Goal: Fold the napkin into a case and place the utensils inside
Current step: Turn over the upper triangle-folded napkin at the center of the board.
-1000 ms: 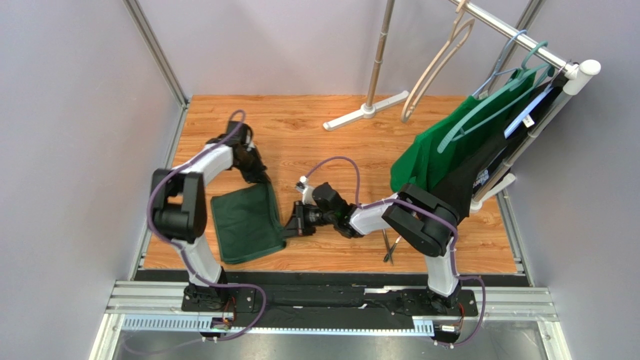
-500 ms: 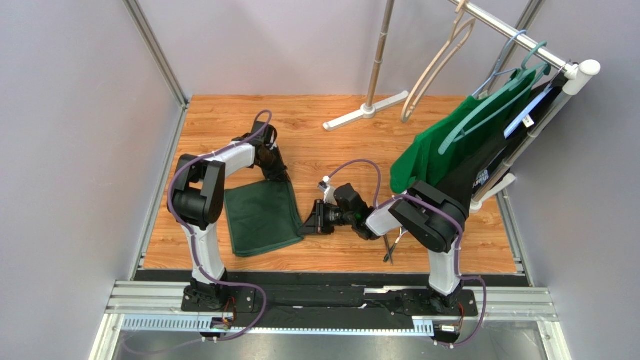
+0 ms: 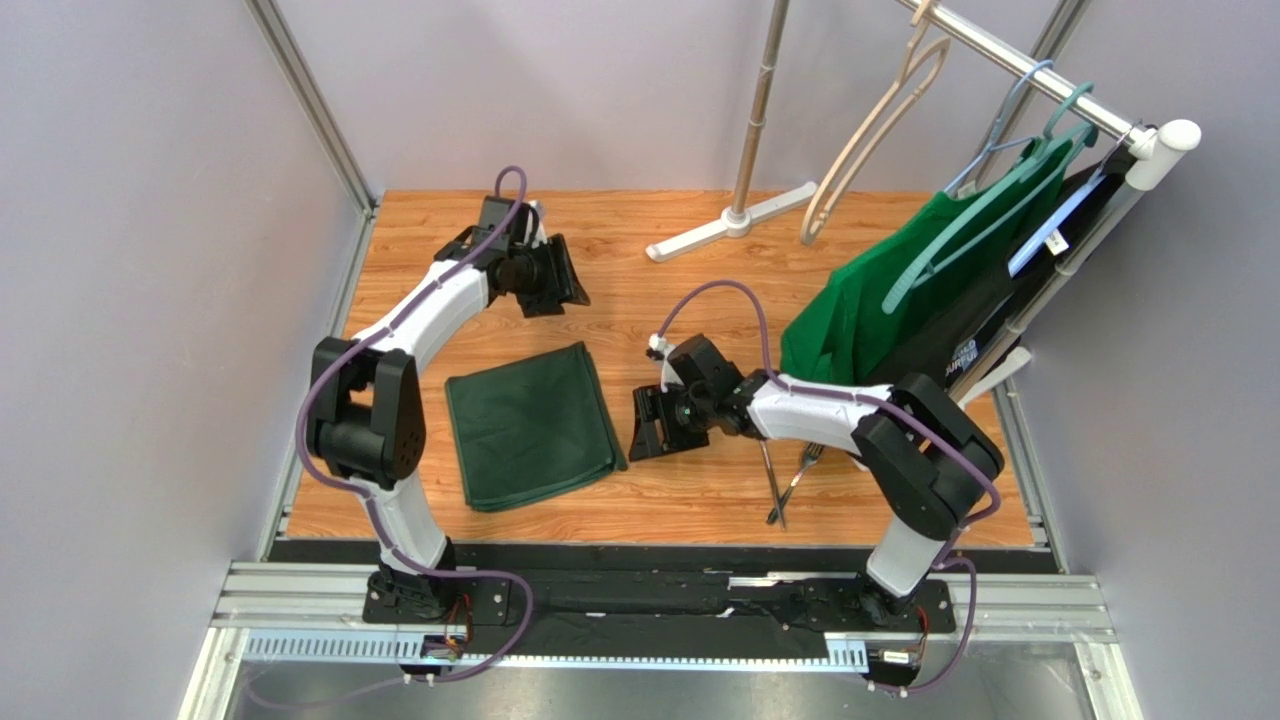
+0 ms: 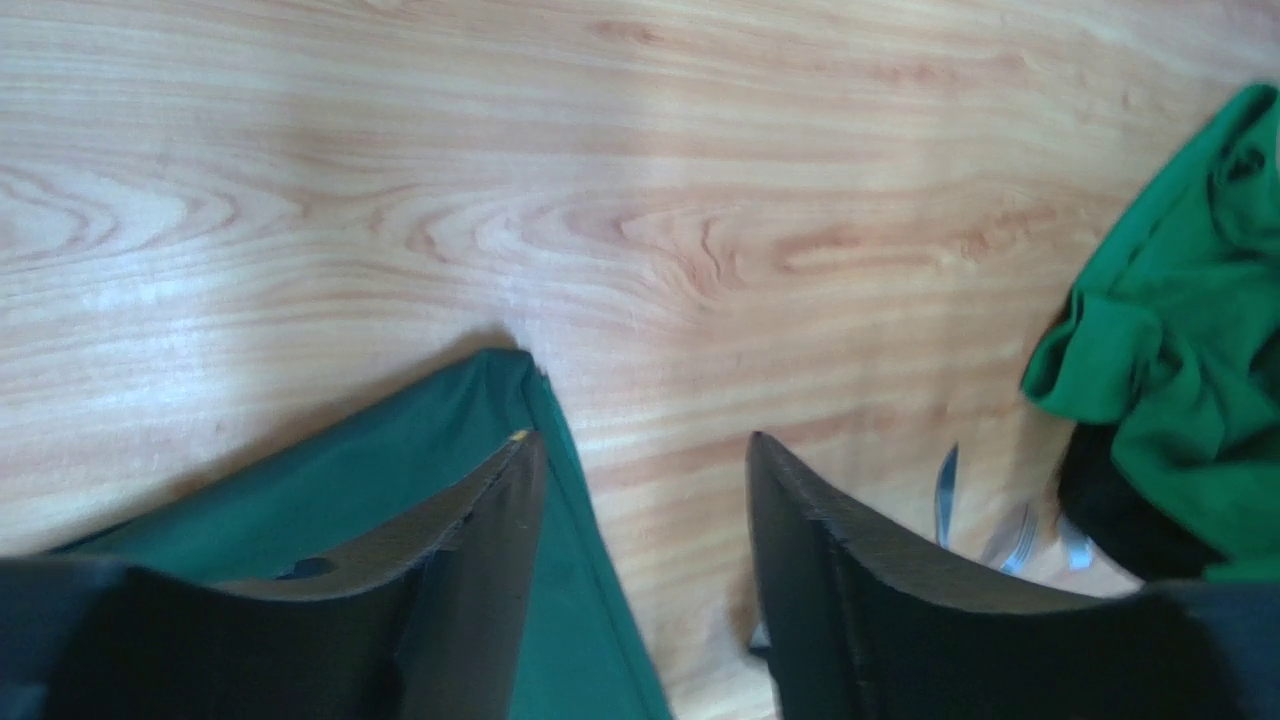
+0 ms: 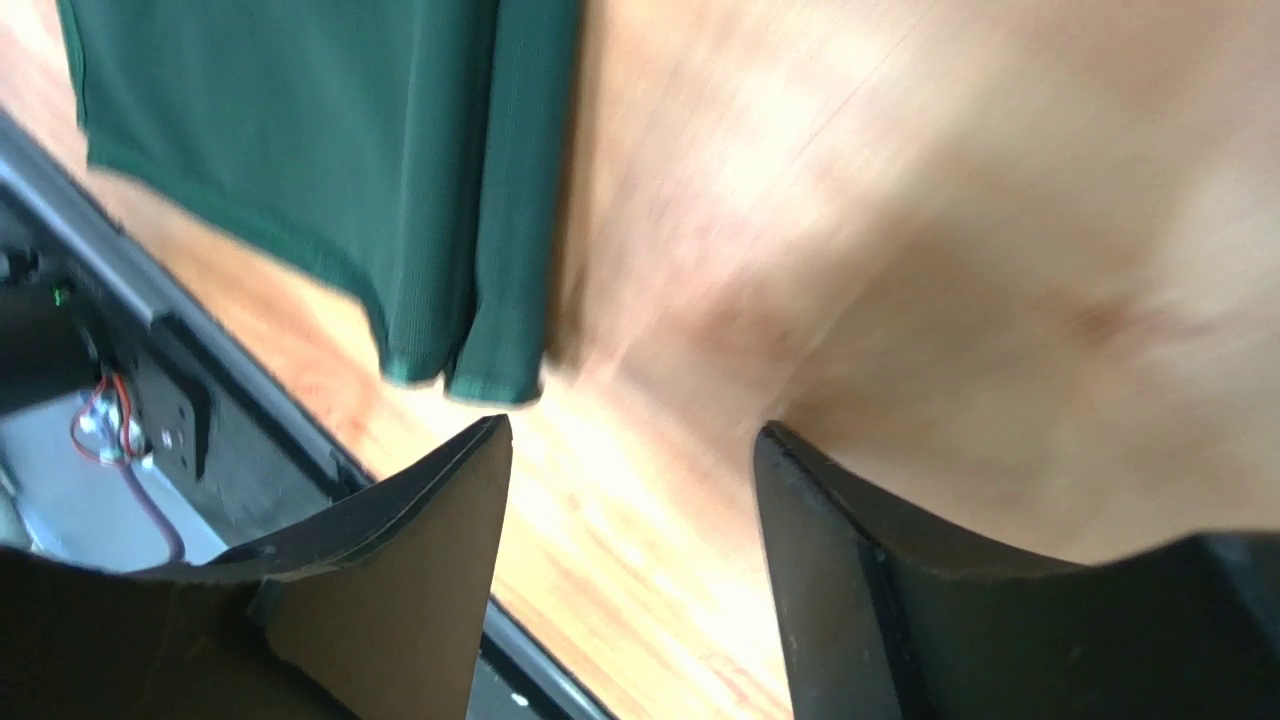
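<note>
- The two utensils [image 3: 784,483] lie nearest me, on the right half of the bench [image 3: 676,278] beside my right arm. They are close together and partly under my forearm. Their long axes run from near to far and spread apart at the far ends. From above I can see the fork's tines at its far end.
- The napkin [image 3: 534,425] lies flat on the left-centre of the bench, folded into a nearly square patch, so it has no clear long axis. It is turned slightly off the bench edges. The side facing my right arm shows a doubled, layered edge.
- My right end effector [image 3: 657,423] sits just beside that doubled edge, apart from the cloth. In the blurred right wrist view its jaws are spread with nothing between them. The napkin [image 5: 346,150] shows beyond its fingers [image 5: 406,570].
- My left end effector [image 3: 559,278] is farther back, past the napkin's far corner and clear of it, released and empty.
- In the left wrist view, a corner of the napkin [image 4: 376,465] peeks past my left finger. Silver tips of the utensils [image 4: 992,518] show near the bright green garment [image 4: 1187,345].
- At the far right a rack [image 3: 1052,90] holds that green garment [image 3: 887,300] on a teal hanger [image 3: 992,210]. A black garment [image 3: 977,323] hangs beside it.
- The black garment's pale print [image 3: 962,362] and a white tag [image 3: 1058,240] are too small to read.
</note>
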Robot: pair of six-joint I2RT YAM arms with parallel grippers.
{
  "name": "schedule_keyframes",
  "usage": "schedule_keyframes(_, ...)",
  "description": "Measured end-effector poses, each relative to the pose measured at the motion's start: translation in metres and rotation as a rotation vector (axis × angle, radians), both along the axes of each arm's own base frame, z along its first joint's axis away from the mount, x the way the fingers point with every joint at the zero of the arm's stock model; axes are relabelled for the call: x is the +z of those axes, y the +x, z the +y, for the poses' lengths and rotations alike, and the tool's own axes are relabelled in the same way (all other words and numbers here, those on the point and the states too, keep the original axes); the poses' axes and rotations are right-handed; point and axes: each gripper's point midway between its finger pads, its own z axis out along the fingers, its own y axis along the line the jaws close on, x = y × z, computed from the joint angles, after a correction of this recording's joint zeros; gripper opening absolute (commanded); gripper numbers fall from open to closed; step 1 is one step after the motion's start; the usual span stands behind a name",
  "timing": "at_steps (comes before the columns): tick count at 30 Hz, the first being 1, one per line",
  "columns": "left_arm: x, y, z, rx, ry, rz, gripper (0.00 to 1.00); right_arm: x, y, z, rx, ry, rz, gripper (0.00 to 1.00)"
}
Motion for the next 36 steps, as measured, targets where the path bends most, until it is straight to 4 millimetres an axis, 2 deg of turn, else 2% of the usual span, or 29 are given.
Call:
schedule_keyframes(2, 0.001, -0.012, -0.001, -0.016, -0.012, 0.0, 0.37, 0.003, 0.018, -0.003, -0.014, -0.027, -0.01, 0.58)
schedule_keyframes(3, -0.005, -0.022, 0.0, -0.023, -0.015, 0.02, 0.3, 0.005, 0.025, -0.002, -0.018, -0.027, -0.016, 0.49)
schedule_keyframes(4, -0.013, -0.03, -0.001, -0.028, -0.018, 0.044, 0.27, 0.008, 0.037, 0.0, -0.028, -0.028, -0.02, 0.44)
schedule_keyframes(5, -0.022, -0.038, -0.002, -0.035, -0.018, 0.071, 0.24, 0.009, 0.044, 0.002, -0.029, -0.027, -0.027, 0.3)
schedule_keyframes(6, -0.034, -0.046, -0.003, -0.042, -0.012, 0.102, 0.19, 0.011, 0.051, 0.004, -0.039, -0.024, -0.028, 0.23)
schedule_keyframes(8, -0.055, -0.062, -0.009, -0.063, 0.002, 0.163, 0.15, 0.012, 0.057, 0.008, -0.042, -0.008, -0.017, 0.13)
schedule_keyframes(11, -0.071, -0.078, -0.023, -0.102, 0.013, 0.207, 0.1, 0.01, 0.052, 0.013, -0.034, 0.017, 0.026, 0.11)
schedule_keyframes(15, -0.079, -0.093, -0.037, -0.135, 0.02, 0.224, 0.08, 0.004, 0.036, 0.018, -0.018, 0.051, 0.085, 0.06)
schedule_keyframes(20, -0.088, -0.121, -0.034, -0.128, 0.042, 0.248, 0.14, -0.012, 0.021, 0.022, -0.004, 0.056, 0.138, 0.05)
schedule_keyframes(23, -0.074, -0.13, -0.029, -0.108, 0.047, 0.214, 0.18, -0.013, 0.011, 0.031, 0.015, 0.084, 0.161, 0.04)
schedule_keyframes(27, -0.04, -0.125, -0.024, -0.082, 0.037, 0.113, 0.14, -0.013, 0.002, 0.039, 0.032, 0.112, 0.173, 0.04)
schedule_keyframes(30, -0.031, -0.125, -0.021, -0.068, 0.038, 0.085, 0.08, -0.014, 0.001, 0.039, 0.029, 0.112, 0.176, 0.04)
schedule_keyframes(32, -0.039, -0.13, -0.019, -0.066, 0.045, 0.107, 0.06, -0.014, 0.003, 0.037, 0.02, 0.102, 0.171, 0.03)
schedule_keyframes(36, -0.071, -0.15, -0.021, -0.085, 0.085, 0.207, 0.04, -0.013, 0.011, 0.021, -0.016, 0.052, 0.15, 0.03)
